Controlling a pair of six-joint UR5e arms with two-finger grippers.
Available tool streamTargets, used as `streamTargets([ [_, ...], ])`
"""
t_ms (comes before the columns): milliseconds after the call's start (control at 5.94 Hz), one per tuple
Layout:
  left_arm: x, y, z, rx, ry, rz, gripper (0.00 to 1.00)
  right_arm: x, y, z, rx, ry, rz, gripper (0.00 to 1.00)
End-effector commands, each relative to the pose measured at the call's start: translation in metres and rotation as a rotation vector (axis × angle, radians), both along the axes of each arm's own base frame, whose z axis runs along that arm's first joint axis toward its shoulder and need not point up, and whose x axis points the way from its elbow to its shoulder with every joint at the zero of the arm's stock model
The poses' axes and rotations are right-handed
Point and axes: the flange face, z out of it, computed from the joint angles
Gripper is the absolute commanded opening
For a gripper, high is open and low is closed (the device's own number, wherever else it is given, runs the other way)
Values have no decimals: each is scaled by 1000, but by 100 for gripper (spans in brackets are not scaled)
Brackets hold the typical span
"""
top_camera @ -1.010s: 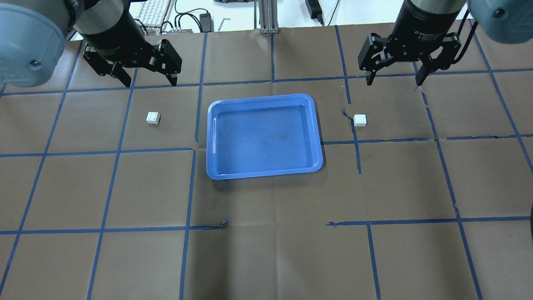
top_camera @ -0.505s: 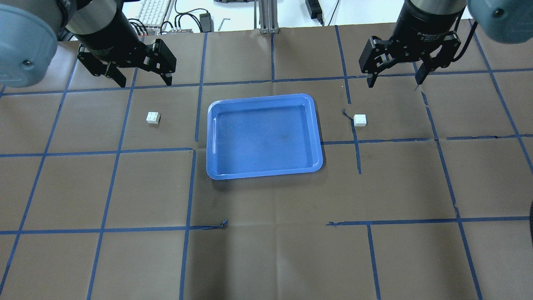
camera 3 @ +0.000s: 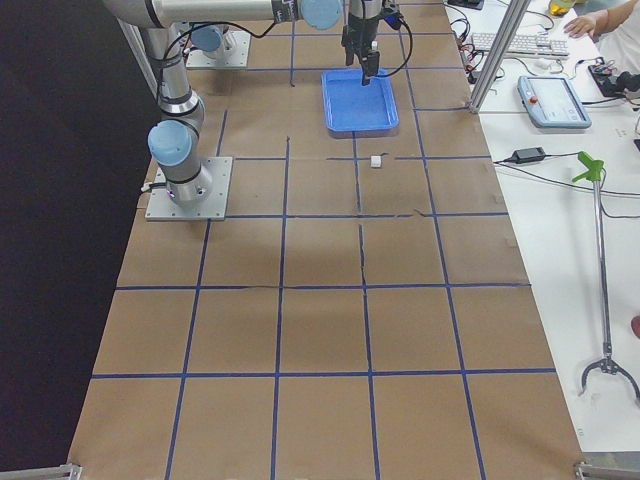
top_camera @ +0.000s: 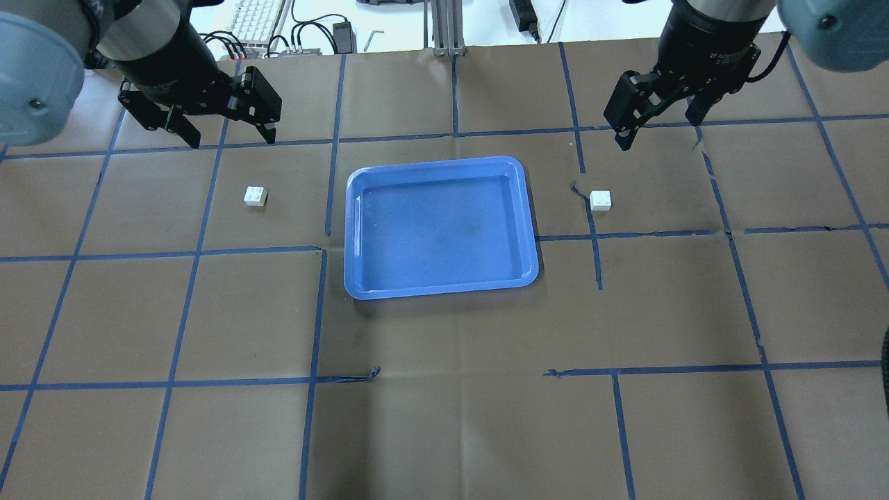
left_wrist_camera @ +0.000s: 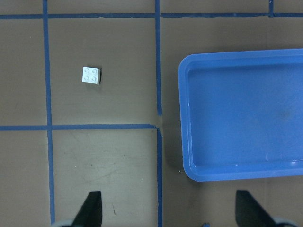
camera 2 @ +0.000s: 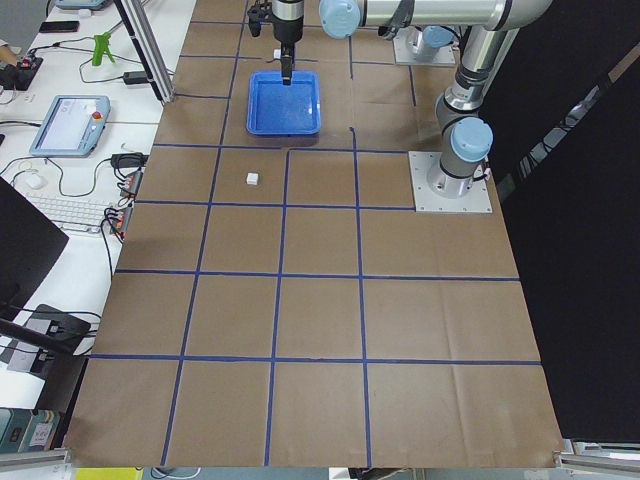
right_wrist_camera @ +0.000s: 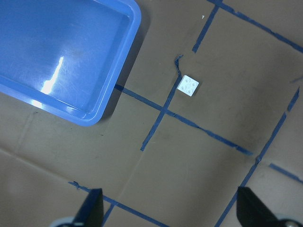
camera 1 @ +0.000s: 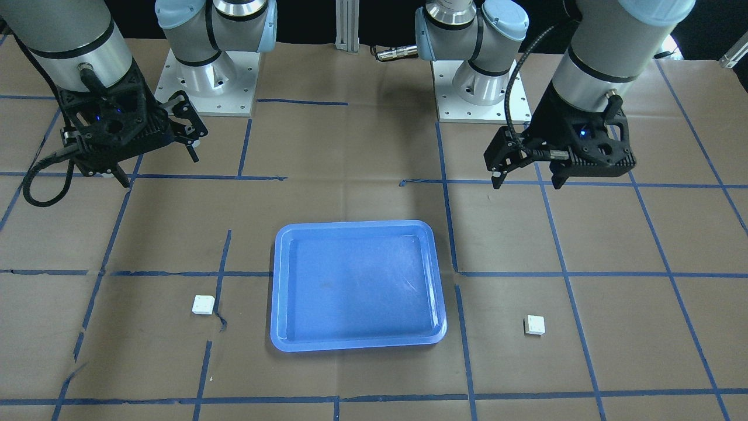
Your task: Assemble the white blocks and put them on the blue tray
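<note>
The blue tray (top_camera: 441, 229) lies empty at the table's middle; it also shows in the front view (camera 1: 356, 286). One white block (top_camera: 255, 196) sits left of the tray, and it shows in the left wrist view (left_wrist_camera: 91, 75). The other white block (top_camera: 601, 201) sits right of the tray, and it shows in the right wrist view (right_wrist_camera: 188, 85). My left gripper (top_camera: 230, 139) hangs open and empty above the table, behind the left block. My right gripper (top_camera: 658, 132) hangs open and empty, behind the right block and turned at an angle.
Brown paper with a blue tape grid covers the table. The two arm bases (camera 1: 479, 88) stand at the robot's side. A keyboard (top_camera: 257, 17), cables and an aluminium post (top_camera: 444, 31) lie beyond the far edge.
My left gripper has drifted a little left. My right gripper has turned about its wrist, so one finger now sits farther back. The blocks and the tray have not moved.
</note>
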Motion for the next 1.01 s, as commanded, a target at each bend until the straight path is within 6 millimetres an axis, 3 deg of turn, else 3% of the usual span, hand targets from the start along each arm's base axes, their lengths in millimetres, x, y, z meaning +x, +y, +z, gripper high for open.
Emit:
streamTargets([
  [0,50,-47,-82,-6,-1,18,99,-8,-22,-16,-8,6,386,100],
  [337,74,-98,-165,-43,-14,-18,99,-26,-36,-26,-12,7,642,100],
  [505,89,-117,-217,-12,-13,-6,99,-52,-55,-35,-36,-23,759,100],
  [842,103,-126,-272,50,-3,-93,99,-98,-91,-83,-100,-228,912,100],
])
